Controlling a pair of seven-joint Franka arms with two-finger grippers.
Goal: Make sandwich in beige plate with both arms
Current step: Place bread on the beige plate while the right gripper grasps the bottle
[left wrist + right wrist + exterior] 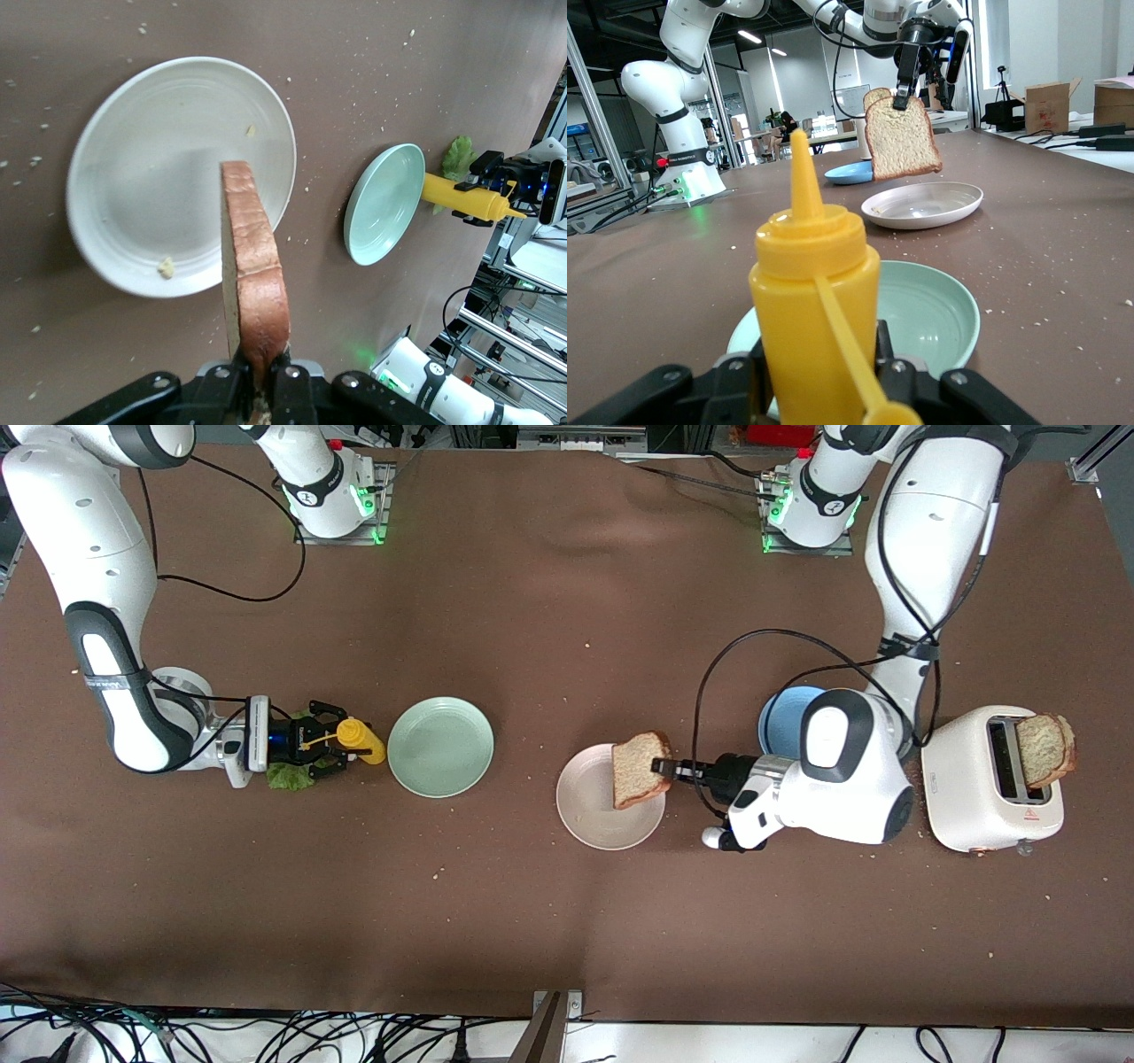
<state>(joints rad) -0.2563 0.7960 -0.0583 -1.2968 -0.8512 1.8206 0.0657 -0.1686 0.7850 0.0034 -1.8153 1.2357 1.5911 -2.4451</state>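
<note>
Front view: left pincer (660,766) pinching bread slice (640,769), upright over beige plate (598,819). Right pincer (330,742) pinching yellow bottle (361,740), beside green plate (440,746), well apart from beige plate.

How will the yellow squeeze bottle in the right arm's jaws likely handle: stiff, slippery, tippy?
The yellow squeeze bottle looks like soft glossy plastic, so it probably dents and may slip. Tall, narrow and cone-tipped, it likely tips easily. The right gripper clasps its body, which should steady it.
</note>
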